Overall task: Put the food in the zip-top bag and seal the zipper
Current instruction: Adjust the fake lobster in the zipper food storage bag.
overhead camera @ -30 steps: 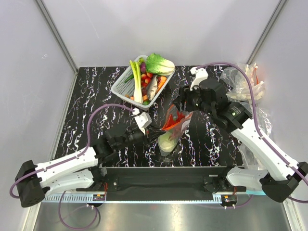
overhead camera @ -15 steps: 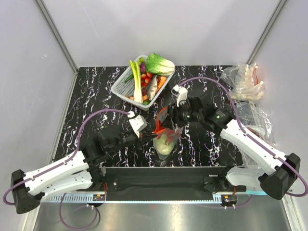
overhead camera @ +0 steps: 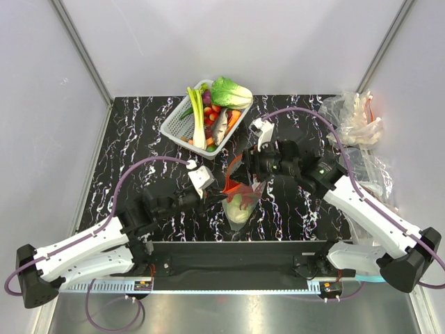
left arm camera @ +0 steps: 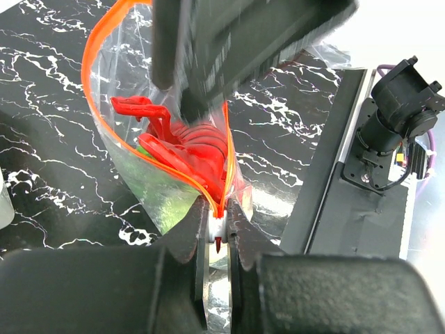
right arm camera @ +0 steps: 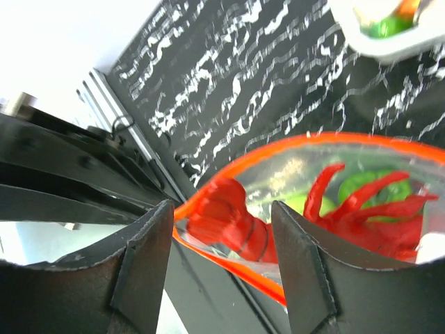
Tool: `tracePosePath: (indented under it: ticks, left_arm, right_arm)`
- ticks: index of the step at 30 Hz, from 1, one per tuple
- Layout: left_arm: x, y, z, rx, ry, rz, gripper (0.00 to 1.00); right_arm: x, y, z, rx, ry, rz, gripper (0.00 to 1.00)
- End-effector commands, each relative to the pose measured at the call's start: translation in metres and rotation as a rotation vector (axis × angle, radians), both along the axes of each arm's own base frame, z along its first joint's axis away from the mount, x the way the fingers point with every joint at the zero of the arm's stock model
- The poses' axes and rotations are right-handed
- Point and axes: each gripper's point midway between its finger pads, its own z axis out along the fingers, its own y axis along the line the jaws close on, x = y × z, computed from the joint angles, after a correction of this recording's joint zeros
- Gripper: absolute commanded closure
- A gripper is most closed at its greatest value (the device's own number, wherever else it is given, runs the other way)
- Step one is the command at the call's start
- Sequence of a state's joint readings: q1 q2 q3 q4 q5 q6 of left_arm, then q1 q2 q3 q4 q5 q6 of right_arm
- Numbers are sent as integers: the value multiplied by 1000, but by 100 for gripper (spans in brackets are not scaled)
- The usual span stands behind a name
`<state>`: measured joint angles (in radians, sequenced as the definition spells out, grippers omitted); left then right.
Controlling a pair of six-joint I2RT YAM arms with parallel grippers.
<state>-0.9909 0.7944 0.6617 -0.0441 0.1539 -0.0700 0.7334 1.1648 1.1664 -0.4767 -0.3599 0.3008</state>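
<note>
The zip-top bag (overhead camera: pixel 245 203) stands with its mouth up at the table's front middle. Its zipper (left arm camera: pixel 94 83) curves in an open orange loop. Inside lie the red lobster (left arm camera: pixel 182 149) and, under it, the pale green cabbage (left arm camera: pixel 161 202). My left gripper (left arm camera: pixel 219 233) is shut on the zipper's near end, seen at the bag's left side in the top view (overhead camera: pixel 213 197). My right gripper (right arm camera: pixel 222 243) hovers open over the mouth, and the lobster's tail (right arm camera: pixel 229 223) lies between its fingers with gaps on both sides. From above, that gripper (overhead camera: pixel 250 172) is at the bag's far edge.
A white basket (overhead camera: pixel 182 132) of vegetables sits at the back centre. Crumpled clear plastic (overhead camera: pixel 354 122) lies heaped at the back right. A black rail (overhead camera: pixel 236 254) runs along the near table edge, close to the bag's bottom.
My right arm moved a little left and lower over the bag mouth. The bag and my left gripper shifted slightly left.
</note>
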Motion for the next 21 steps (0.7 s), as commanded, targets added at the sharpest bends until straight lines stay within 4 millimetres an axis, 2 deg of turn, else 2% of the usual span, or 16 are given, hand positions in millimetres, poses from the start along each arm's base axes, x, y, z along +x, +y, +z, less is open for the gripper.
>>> tracePosePath:
  ticks: [1, 5, 6, 8, 12, 16, 20, 21]
  left_arm:
    - [1, -5, 40, -85, -71, -20, 100]
    - [0, -5, 36, -68, -59, -20, 100]
    - [1, -5, 36, -66, -58, -20, 100]
    - [2, -4, 39, -70, -67, -14, 100]
    - [7, -2, 43, -65, -72, 17, 100]
    - [15, 1, 44, -50, -72, 66, 100]
    - [33, 13, 42, -13, -60, 190, 100]
    - [35, 15, 41, -4, -58, 206, 100]
  right_arm:
    - [7, 8, 32, 43, -94, 15, 35]
    - [8, 18, 30, 52, -71, 51, 37]
    - [9, 20, 22, 31, -52, 55, 42]
    - [6, 23, 13, 15, -37, 75, 44]
    - [3, 27, -9, -26, -1, 84, 64]
    - [-8, 30, -29, -44, 32, 107, 68]
    - [-19, 29, -56, -98, 76, 110, 73]
    - [-21, 31, -57, -89, 75, 114, 74]
